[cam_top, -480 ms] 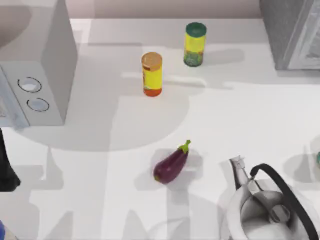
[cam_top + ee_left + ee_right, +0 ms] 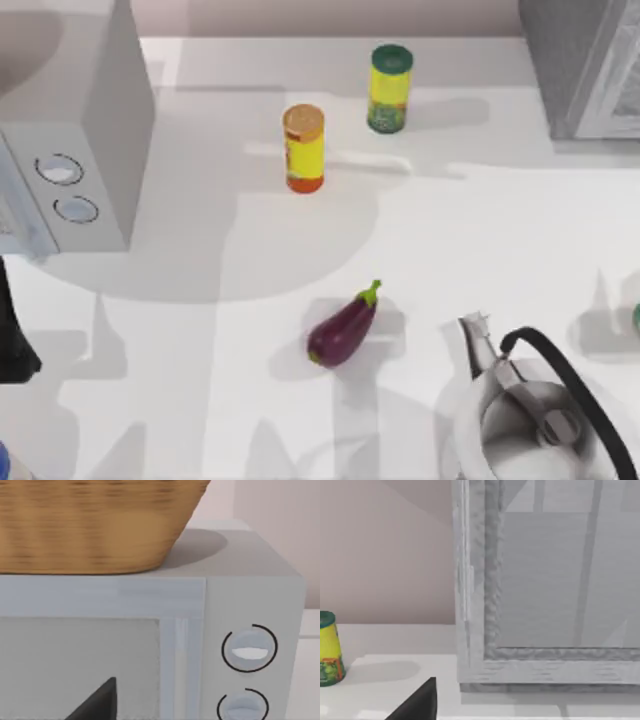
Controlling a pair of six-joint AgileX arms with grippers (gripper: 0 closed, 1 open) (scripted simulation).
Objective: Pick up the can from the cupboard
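At the far right of the surface (image 2: 480,230) stands the cupboard (image 2: 585,65); green-lidded can (image 2: 389,88) stands left of it, orange-lidded can (image 2: 304,148) nearby. Jaws' state: cannot tell for both arms.

My top view looks straight down on the table (image 2: 480,230), taking in the microwave (image 2: 90,150) at the left edge and the cupboard (image 2: 585,65) at the far right corner. My left wrist camera faces the microwave's (image 2: 250,630) front from close by, level with its dials (image 2: 249,648), a wicker basket (image 2: 95,525) on top. My right wrist camera faces the cupboard's (image 2: 545,580) front from close by, low over the table. It shares the green-lidded can (image 2: 327,647) with the top view (image 2: 389,88).
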